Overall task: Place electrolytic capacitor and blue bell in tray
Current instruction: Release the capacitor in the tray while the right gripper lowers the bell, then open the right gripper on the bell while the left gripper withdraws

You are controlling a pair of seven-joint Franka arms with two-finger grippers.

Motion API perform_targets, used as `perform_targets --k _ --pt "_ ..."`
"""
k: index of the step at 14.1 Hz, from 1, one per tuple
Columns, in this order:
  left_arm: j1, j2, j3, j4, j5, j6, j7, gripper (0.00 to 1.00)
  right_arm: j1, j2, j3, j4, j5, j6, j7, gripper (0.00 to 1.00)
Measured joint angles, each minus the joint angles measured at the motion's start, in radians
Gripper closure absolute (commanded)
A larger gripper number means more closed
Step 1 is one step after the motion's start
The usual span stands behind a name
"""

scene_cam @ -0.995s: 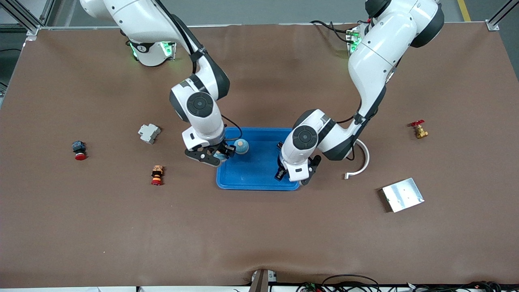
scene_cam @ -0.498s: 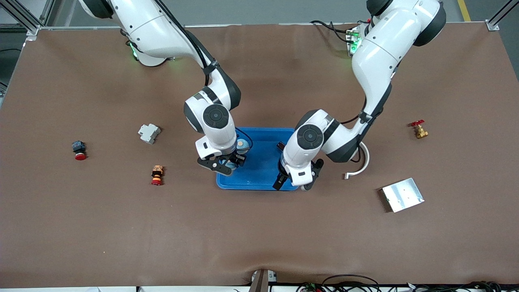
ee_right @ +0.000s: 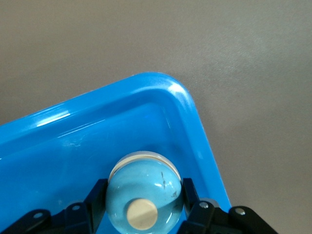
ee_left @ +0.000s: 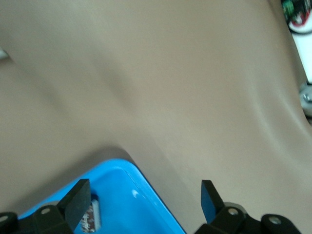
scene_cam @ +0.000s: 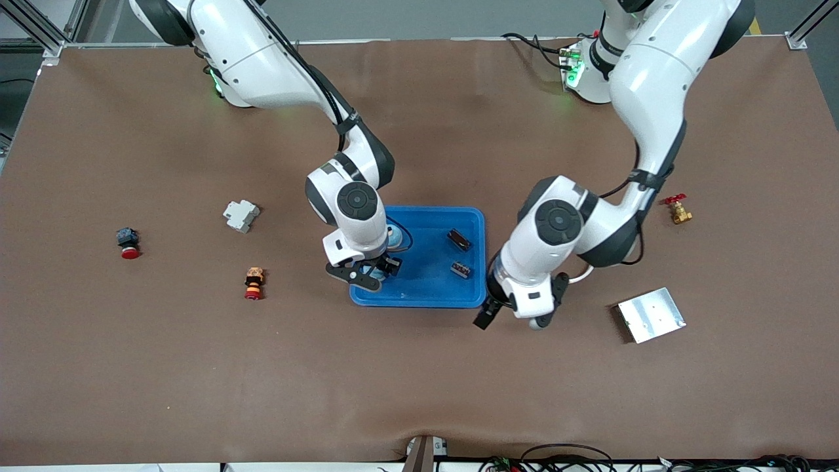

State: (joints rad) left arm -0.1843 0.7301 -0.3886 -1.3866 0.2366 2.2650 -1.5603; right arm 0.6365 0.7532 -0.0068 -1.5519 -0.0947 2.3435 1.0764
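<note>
The left end effector (scene_cam: 510, 314) has just come away from the tray (scene_cam: 429, 298) and is now hanging over the bare counter (scene_cam: 419, 387) beside the tray's corner, with its fingers (ee_left: 77, 201) spread wide and nothing between them. Two small dark parts (scene_cam: 459, 239) are now lying in the tray, toward the left arm's end; one is probably the electrolytic capacitor (scene_cam: 461, 269), though they are too small to tell apart. So the capacitor's part of the task is looking done.

The right end effector (scene_cam: 367, 272) has moved further over the tray and is clamped on the blue bell (ee_right: 145, 192), holding it low above the tray floor near the corner at the right arm's end. The bell is not yet released, so this is the step that is remaining.

The counter is wearing a brown mat with soft wrinkles. On it are resting a grey breaker (scene_cam: 240, 215), two red push buttons (scene_cam: 128, 242), a brass valve (scene_cam: 677, 209) and a silvery metal plate (scene_cam: 651, 314). Cables are running along the edges.
</note>
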Motion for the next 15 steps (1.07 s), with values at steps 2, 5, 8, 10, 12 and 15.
perform_targets --k 2,5,8,10,12,15 --pt "0.051 -0.032 -0.022 0.000 0.000 -0.110 0.103 0.00 0.004 0.012 0.000 0.011 -0.001 0.001 0.011 1.00" --pt "0.154 -0.072 -0.065 -0.009 -0.025 -0.186 0.280 0.00 0.010 0.029 0.000 0.031 -0.001 0.001 0.019 1.00" --pt "0.263 -0.114 -0.106 -0.068 -0.039 -0.195 0.460 0.00 0.015 0.046 0.000 0.046 -0.002 0.001 0.033 1.00" --pt "0.319 -0.161 -0.114 -0.143 -0.040 -0.197 0.603 0.00 0.018 0.055 0.000 0.052 -0.002 0.002 0.041 1.00" --pt "0.370 -0.212 -0.115 -0.213 -0.041 -0.197 0.728 0.00 0.022 0.063 -0.001 0.057 -0.009 0.003 0.051 1.00" --pt "0.442 -0.272 -0.116 -0.294 -0.054 -0.198 0.920 0.00 0.026 0.070 -0.001 0.069 -0.012 0.003 0.071 1.00"
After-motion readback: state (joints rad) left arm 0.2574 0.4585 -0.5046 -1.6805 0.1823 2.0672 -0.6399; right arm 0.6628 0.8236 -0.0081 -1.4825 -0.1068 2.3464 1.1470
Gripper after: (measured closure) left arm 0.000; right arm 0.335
